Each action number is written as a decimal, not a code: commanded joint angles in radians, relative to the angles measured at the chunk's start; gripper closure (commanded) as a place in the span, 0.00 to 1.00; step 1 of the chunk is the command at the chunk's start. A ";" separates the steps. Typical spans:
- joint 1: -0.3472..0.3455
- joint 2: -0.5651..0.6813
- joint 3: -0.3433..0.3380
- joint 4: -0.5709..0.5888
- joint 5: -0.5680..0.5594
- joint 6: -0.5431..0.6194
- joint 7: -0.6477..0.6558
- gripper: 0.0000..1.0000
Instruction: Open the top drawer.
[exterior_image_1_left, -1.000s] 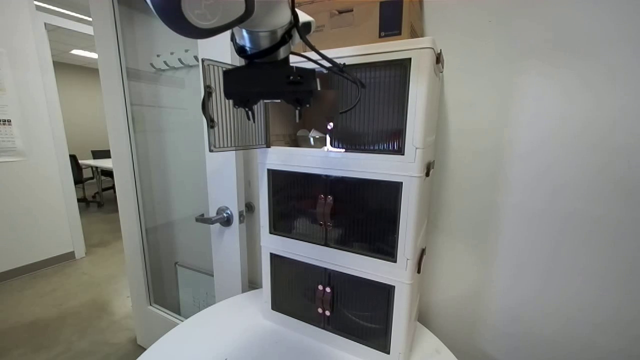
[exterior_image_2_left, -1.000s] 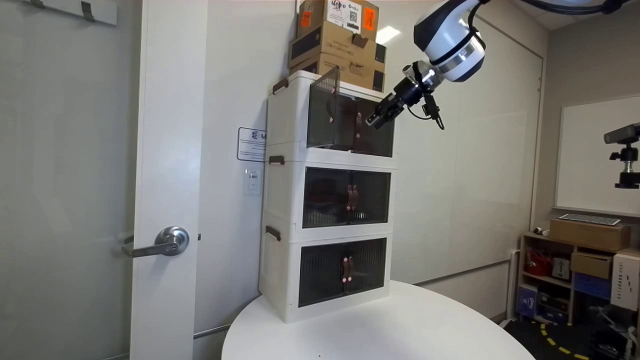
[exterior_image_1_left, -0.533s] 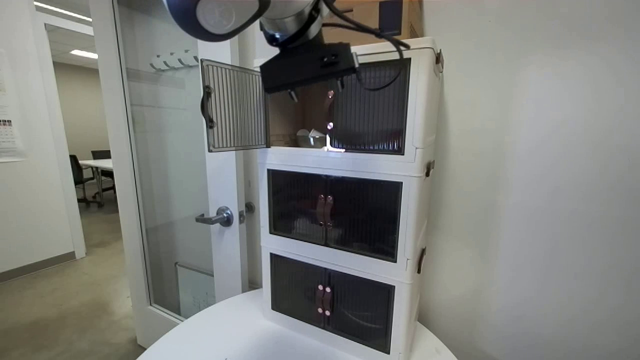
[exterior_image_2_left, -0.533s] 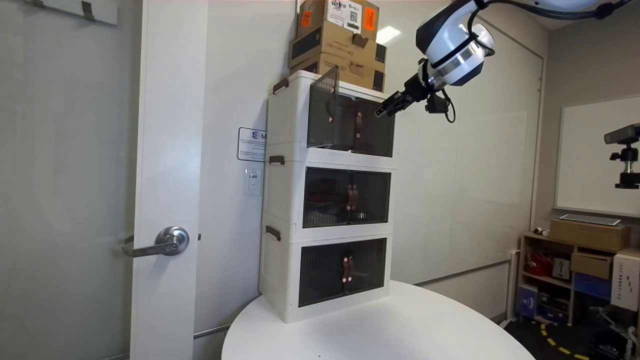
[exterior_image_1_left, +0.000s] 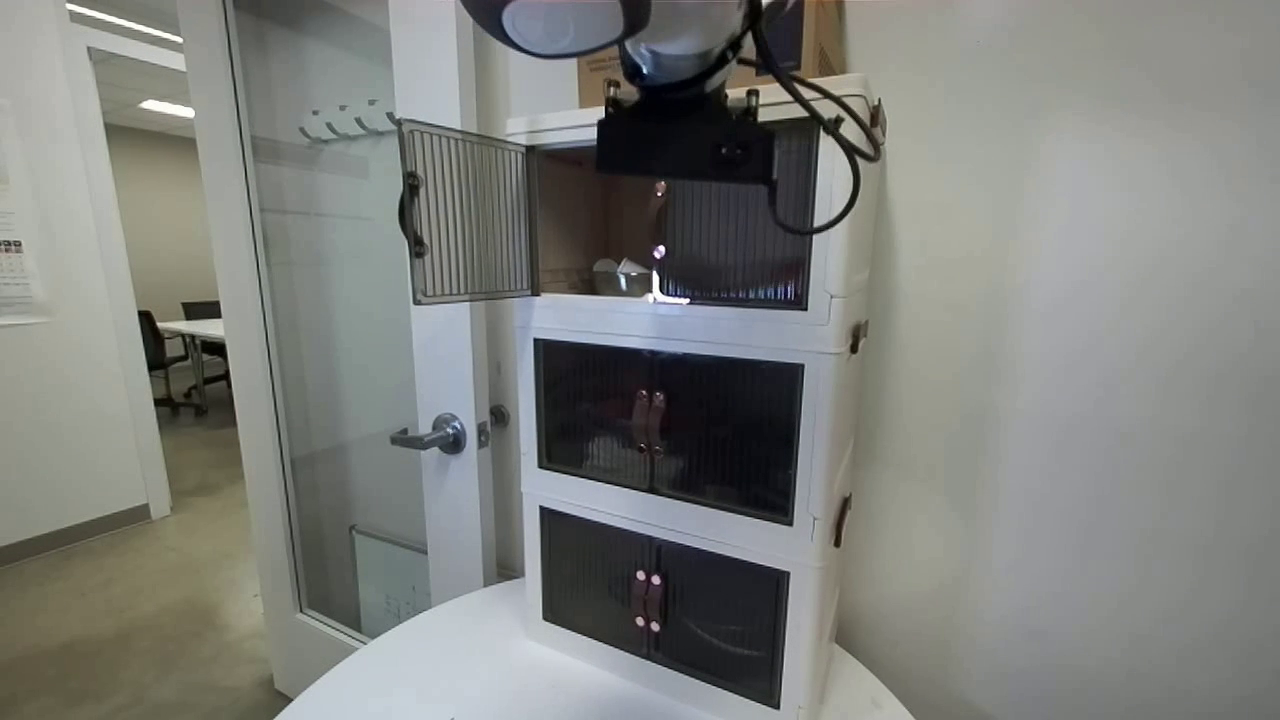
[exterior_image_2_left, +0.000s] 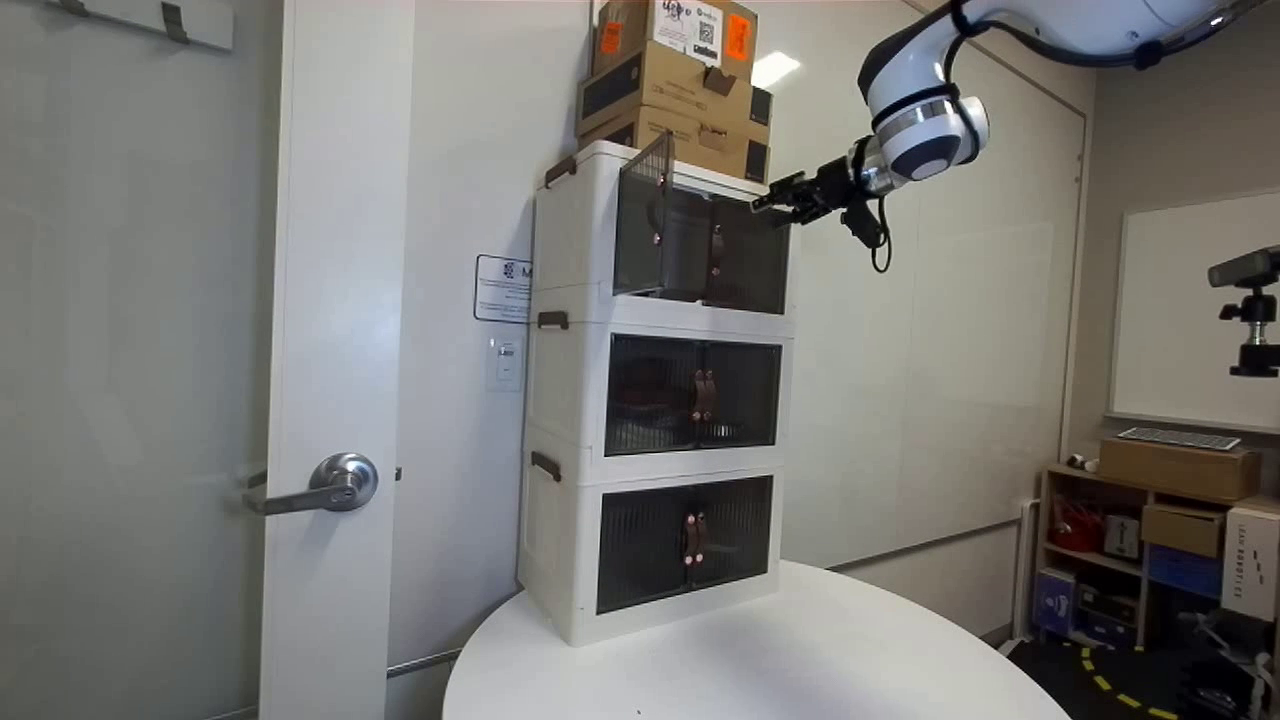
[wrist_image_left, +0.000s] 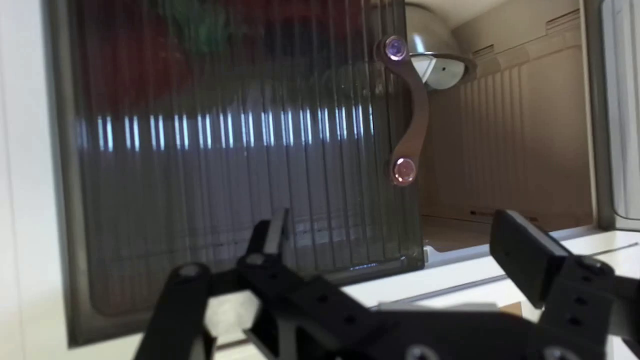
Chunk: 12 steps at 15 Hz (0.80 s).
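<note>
Most probably an office room with laboratory character | of office: whiteboard (exterior_image_2_left: 1165, 310), glass door (exterior_image_1_left: 330, 400) with lever handle (exterior_image_1_left: 433, 436), office chairs (exterior_image_1_left: 153, 345) in the next room (exterior_image_1_left: 155, 220) | of laboratory: robot arm (exterior_image_2_left: 920, 125), camera (exterior_image_2_left: 1245, 268) on a mount (exterior_image_2_left: 1256, 308), shelf (exterior_image_2_left: 1095, 560) with boxes (exterior_image_2_left: 1183, 530)

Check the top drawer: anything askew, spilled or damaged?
Nothing looks spilled or damaged. The top drawer looks uneven: one panel swung open, the other panel shut. The bowl sits upright in an exterior view; it only seems overturned in the inverted wrist view.
</note>
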 joint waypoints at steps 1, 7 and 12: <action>-0.040 0.098 0.010 0.120 0.075 -0.130 0.023 0.00; -0.029 0.185 0.018 0.206 0.059 -0.168 0.063 0.00; -0.013 0.236 0.046 0.276 0.037 -0.217 0.099 0.00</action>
